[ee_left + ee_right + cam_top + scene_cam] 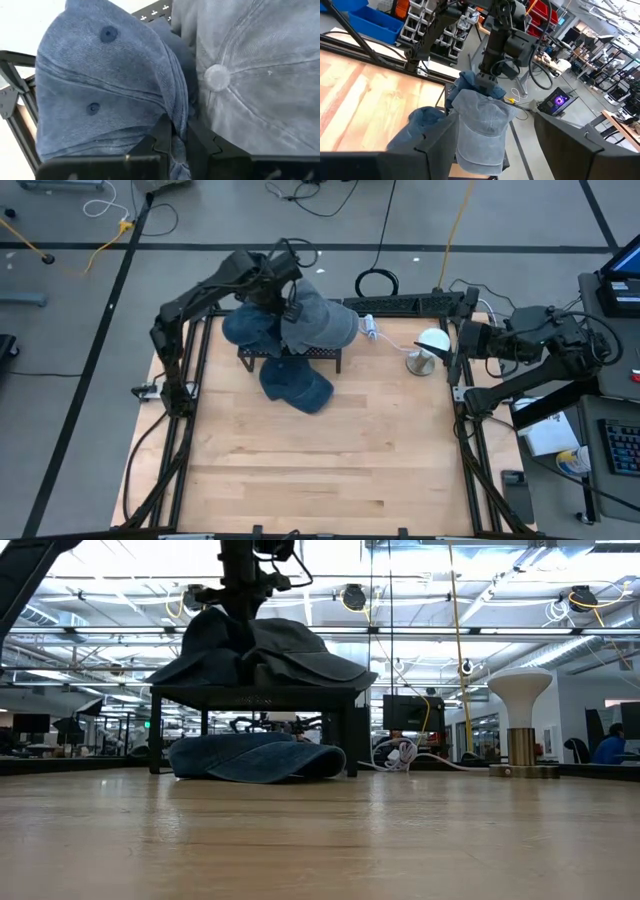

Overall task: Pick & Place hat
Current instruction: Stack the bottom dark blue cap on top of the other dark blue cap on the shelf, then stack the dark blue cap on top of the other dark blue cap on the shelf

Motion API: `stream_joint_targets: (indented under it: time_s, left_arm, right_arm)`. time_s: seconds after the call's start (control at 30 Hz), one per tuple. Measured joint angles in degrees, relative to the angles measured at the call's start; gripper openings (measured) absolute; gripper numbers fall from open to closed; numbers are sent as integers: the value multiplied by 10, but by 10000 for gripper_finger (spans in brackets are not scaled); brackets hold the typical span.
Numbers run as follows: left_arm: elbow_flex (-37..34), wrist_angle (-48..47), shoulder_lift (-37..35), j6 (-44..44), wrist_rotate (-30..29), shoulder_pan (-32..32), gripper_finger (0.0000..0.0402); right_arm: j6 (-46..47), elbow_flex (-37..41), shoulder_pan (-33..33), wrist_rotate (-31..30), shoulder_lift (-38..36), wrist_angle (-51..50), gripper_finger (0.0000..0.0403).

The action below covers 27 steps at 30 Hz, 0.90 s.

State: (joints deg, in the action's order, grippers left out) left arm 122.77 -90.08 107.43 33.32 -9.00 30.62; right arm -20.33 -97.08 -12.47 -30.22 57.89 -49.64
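Grey floor (80,380), bright ceiling lights (420,560), perhaps distant desks (60,762)

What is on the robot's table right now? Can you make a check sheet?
Surface: wooden table, bare at the front.
Job's things: two blue hats on a small black rack; the darker hat and the paler hat lie side by side. A third hat lies on the table, partly under the rack.
Clutter: white mushroom-shaped stand.
Grippers: left gripper shut on the darker hat's fabric; right gripper open, waiting at the table's right edge.
Cables: white cable bundle to the right of the rack.
Surroundings: open workshop, a seated person far off.
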Motion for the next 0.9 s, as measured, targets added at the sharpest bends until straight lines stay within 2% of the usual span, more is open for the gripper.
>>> stream_joint_targets:
  time_s: [0.13, 0.2, 0.47, 0.63, 0.77, 0.9]
  left_arm:
    - [0, 2, 2, 0, 16, -4, 30]
    - [0, 2, 2, 0, 39, -4, 46]
    - [12, 2, -12, 13, 100, -1, 198]
    - [32, 2, -33, 47, 149, -1, 264]
    - [41, 7, -65, 69, 103, -1, 290]
    - [41, 13, -96, 79, 55, 6, 299]
  right_arm:
    - [0, 0, 0, 0, 0, 0, 251]
    - [-1, 0, 0, 0, 0, 0, 251]
    - [-3, 0, 0, 0, 0, 0, 251]
    - [-6, 0, 0, 0, 0, 0, 251]
    - [-8, 0, 0, 0, 0, 1, 251]
    - [-18, 0, 0, 0, 1, 9, 251]
